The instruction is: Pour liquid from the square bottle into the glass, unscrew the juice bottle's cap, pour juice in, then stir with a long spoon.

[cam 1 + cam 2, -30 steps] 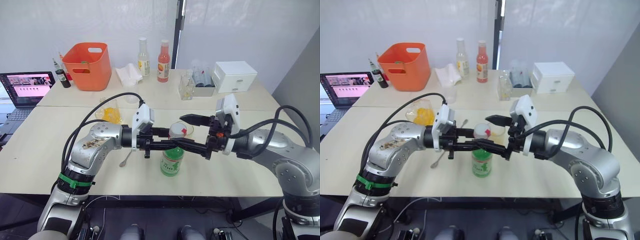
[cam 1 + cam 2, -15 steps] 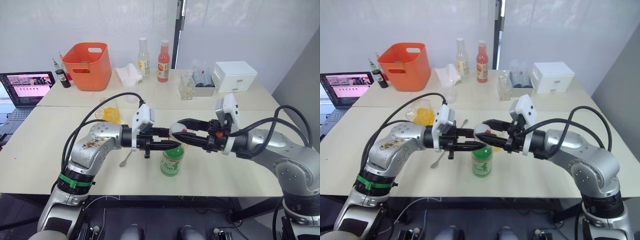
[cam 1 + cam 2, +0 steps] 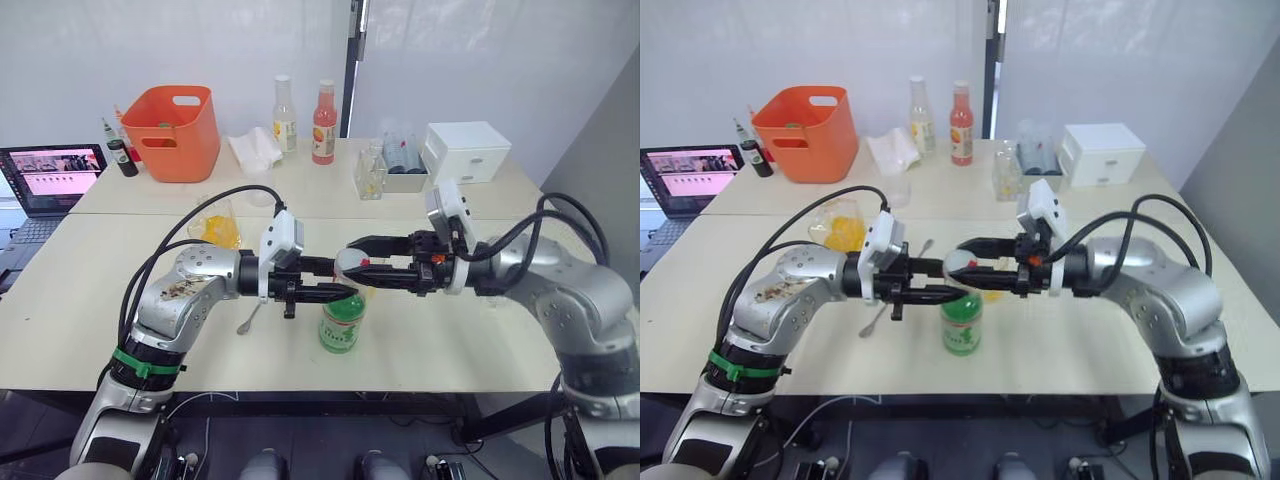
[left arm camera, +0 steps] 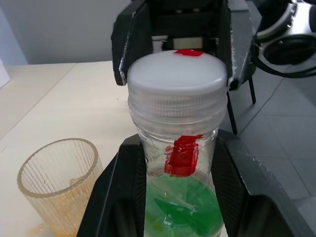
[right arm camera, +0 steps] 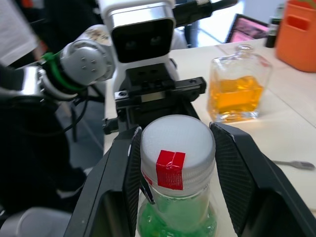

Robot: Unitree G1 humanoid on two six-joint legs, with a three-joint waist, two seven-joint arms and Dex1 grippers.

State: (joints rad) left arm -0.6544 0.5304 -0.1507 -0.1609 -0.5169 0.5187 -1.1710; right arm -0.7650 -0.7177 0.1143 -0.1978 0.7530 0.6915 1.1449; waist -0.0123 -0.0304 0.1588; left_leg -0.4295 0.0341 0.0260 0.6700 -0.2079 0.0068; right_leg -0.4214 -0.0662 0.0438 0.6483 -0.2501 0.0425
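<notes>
The juice bottle (image 3: 342, 322) stood upright near the front middle of the surface (image 3: 80, 300). It carried a white label printed in green, though the lettering was too small to read. Its cap (image 4: 177, 73) was white with a strip of red tape on top and down the side of the neck.

The left gripper (image 3: 335, 282) reached in level from the left. In the left wrist view its fingers (image 4: 121, 197) sat one on each side of the bottle's neck just under the cap and seemed to be pinching it, though actual contact was hard to confirm.

The right gripper (image 3: 352, 266) came in level from the right, a little higher, at cap height. In the right wrist view its fingers (image 5: 123, 173) were closed on either side of the cap, gripping it. Both forearms lay roughly horizontal above the surface, pointing toward each other with the bottle between them.

The glass (image 4: 60, 183), ribbed and holding a little orange-yellow liquid at the bottom, stood just beyond the bottle. The square bottle (image 5: 239, 85), about half full of orange-yellow liquid, stood farther back to the left. The long spoon (image 3: 875, 316) lay flat on the surface under the left arm.
</notes>
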